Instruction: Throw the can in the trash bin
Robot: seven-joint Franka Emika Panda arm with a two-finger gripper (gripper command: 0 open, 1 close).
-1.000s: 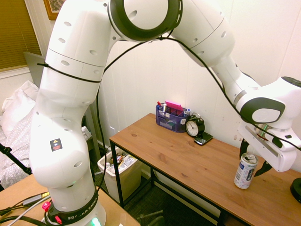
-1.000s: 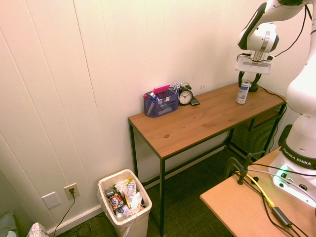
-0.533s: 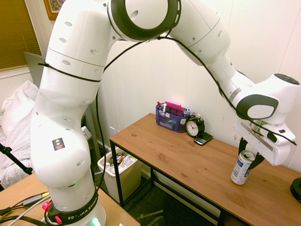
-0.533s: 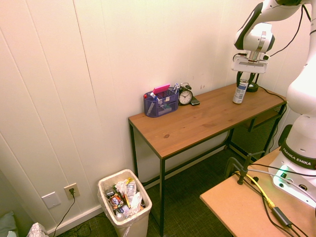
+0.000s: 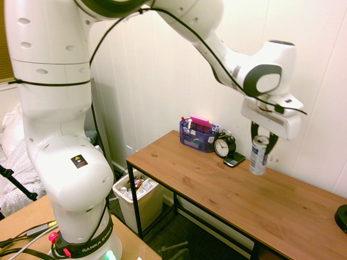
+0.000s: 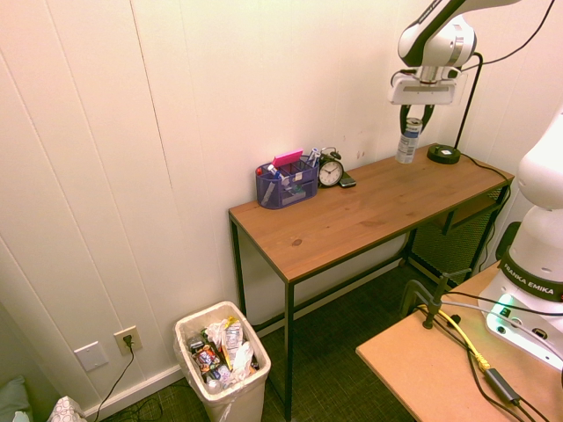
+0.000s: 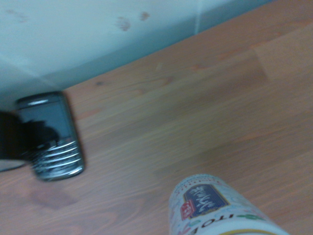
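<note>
My gripper (image 5: pixel 261 138) (image 6: pixel 412 117) is shut on the top of the can (image 5: pixel 258 157) (image 6: pixel 406 142), a slim silver-white drink can with a blue and red label. The can hangs upright in the air, clear of the wooden table (image 5: pixel 217 187) (image 6: pixel 352 215), just right of the clock. In the wrist view the can (image 7: pixel 215 208) rises from the lower edge over the tabletop. The trash bin (image 6: pixel 220 362) (image 5: pixel 135 197), cream-white with mixed rubbish at its rim, stands on the floor beyond the table's far end from the can.
A black alarm clock (image 5: pixel 224 145) (image 6: pixel 331 171) and a dark phone (image 5: pixel 234 159) (image 7: pixel 51 137) sit by the wall close to the can. A blue basket of pens (image 5: pixel 196 135) (image 6: pixel 287 183) stands further along. A black round base (image 6: pixel 442 155) (image 5: pixel 341 216) rests at the table's other end.
The gripper closed on the can, lifted it off the table and carried it along the table toward the clock. The arm rose and swung with it.
</note>
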